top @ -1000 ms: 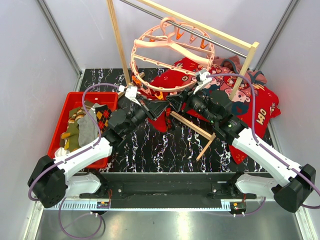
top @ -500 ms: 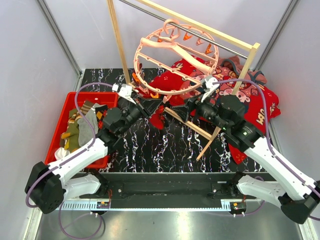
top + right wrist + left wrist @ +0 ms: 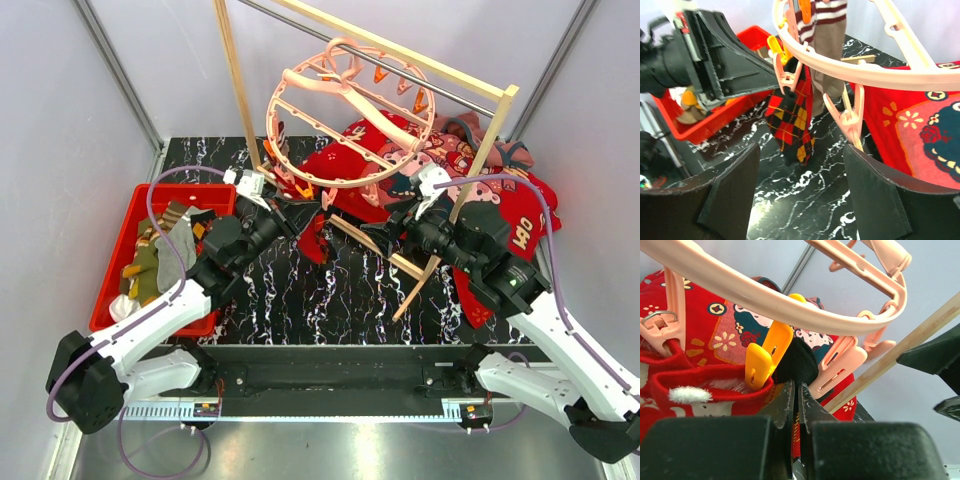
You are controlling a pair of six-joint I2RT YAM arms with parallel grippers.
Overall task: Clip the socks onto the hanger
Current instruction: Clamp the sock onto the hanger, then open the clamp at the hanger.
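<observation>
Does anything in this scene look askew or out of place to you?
Yes: the hanger hangs tilted rather than level, its near rim dipped where the left gripper is shut on a red sock.
</observation>
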